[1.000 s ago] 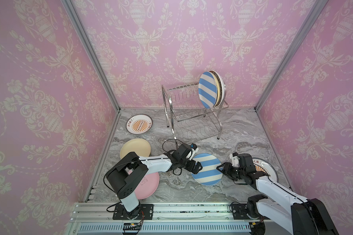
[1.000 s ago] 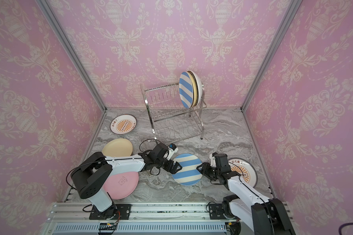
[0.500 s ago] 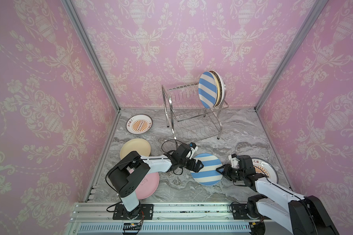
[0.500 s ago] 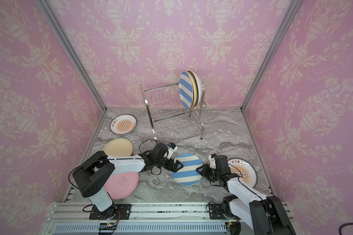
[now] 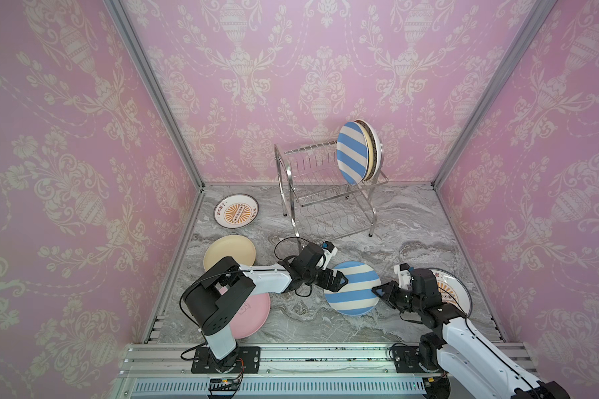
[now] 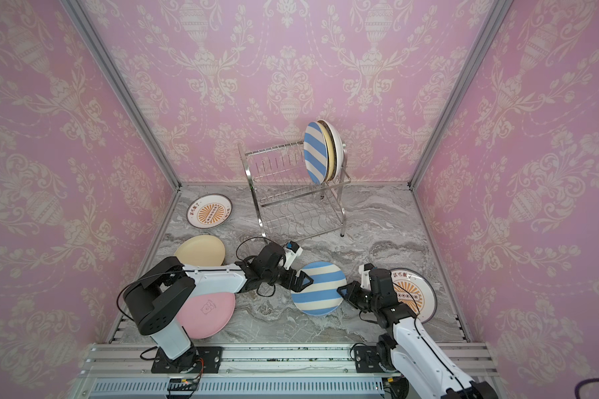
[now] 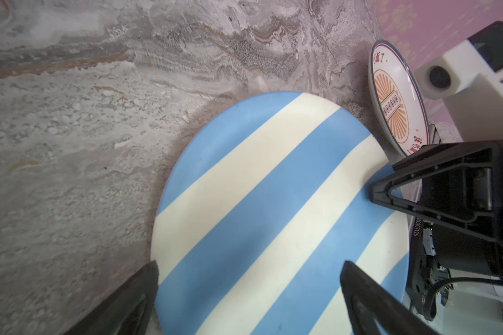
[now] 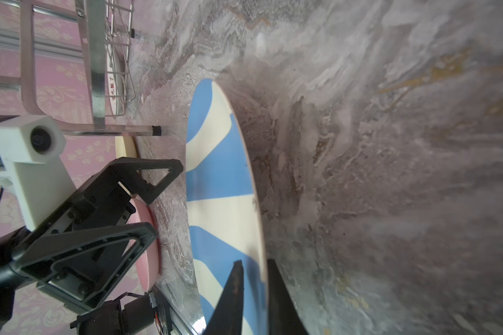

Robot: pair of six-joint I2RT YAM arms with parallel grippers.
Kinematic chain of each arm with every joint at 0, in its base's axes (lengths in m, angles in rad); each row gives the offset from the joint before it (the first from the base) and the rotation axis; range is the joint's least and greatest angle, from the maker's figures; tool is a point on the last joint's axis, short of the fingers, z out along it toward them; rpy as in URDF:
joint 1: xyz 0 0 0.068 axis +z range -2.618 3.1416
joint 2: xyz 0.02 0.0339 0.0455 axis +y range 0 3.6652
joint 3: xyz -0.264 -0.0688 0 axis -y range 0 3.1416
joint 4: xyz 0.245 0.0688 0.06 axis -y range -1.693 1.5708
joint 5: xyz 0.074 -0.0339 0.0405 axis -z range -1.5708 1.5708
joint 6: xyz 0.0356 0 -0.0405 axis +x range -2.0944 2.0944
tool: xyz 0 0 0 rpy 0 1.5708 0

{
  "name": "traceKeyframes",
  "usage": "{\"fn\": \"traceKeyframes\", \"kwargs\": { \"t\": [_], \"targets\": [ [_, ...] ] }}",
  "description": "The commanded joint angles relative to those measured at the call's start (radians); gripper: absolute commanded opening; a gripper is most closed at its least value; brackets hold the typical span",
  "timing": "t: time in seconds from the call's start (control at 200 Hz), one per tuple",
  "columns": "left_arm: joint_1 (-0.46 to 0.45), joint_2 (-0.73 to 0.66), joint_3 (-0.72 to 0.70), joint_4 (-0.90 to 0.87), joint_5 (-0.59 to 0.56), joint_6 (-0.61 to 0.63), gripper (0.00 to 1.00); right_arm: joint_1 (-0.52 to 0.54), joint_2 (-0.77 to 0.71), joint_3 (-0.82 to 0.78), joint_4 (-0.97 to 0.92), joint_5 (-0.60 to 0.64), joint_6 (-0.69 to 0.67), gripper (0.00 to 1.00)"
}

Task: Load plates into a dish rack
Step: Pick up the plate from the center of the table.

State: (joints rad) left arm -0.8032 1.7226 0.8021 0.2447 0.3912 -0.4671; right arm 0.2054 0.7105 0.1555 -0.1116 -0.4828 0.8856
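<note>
Both top views. Striped plate (image 5: 352, 293): lies low in the centre of the frame on the marble table (image 5: 412, 221), between the two arms, about where it was a second ago. Right gripper (image 5: 377, 292): sits at the plate's right rim, narrowed from wide apart a second ago to a pinch on that rim. Left gripper (image 5: 339, 280): spread open at the plate's left rim, much as before. Dish rack (image 5: 325, 203): stands upper centre, unmoved, with a second striped plate (image 5: 351, 152) upright at the right end of the upper tier and two more plates (image 5: 374, 148) close behind. Flat on the table as before: sunburst plate (image 5: 236, 216) left of the rack, yellow plate (image 5: 229, 252) below that, pink plate (image 5: 253, 312) partly under the left arm, another sunburst plate (image 5: 459, 293) under the right arm.

Left wrist view. Centre to lower right: the striped plate, reaching in between two widely parted fingers (image 7: 375, 304) at the bottom edge. Right side: the right gripper's black finger on the far rim.

Right wrist view. Bottom centre: two dark fingertips (image 8: 233, 298) closed on the rim, one on each face. Left side: the left gripper, open, just beside the plate.
</note>
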Motion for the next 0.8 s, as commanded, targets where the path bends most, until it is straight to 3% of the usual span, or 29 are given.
{"fn": "traceKeyframes", "kwargs": {
  "t": [0.0,0.2,0.385,0.796],
  "targets": [
    [-0.008,0.012,-0.008,0.034,0.030,-0.021,0.99,0.005,-0.055,-0.028,-0.032,0.019,0.060,0.10],
    [-0.009,-0.015,-0.040,0.070,0.001,-0.055,0.99,0.005,-0.066,0.041,-0.171,0.059,-0.016,0.00],
    [-0.009,-0.053,-0.030,0.042,-0.031,-0.045,0.99,0.005,0.004,0.152,-0.245,0.084,-0.109,0.00],
    [0.036,-0.311,-0.026,-0.209,-0.217,0.097,0.99,0.005,0.159,0.748,-0.711,0.188,-0.500,0.00]
  ]
}}
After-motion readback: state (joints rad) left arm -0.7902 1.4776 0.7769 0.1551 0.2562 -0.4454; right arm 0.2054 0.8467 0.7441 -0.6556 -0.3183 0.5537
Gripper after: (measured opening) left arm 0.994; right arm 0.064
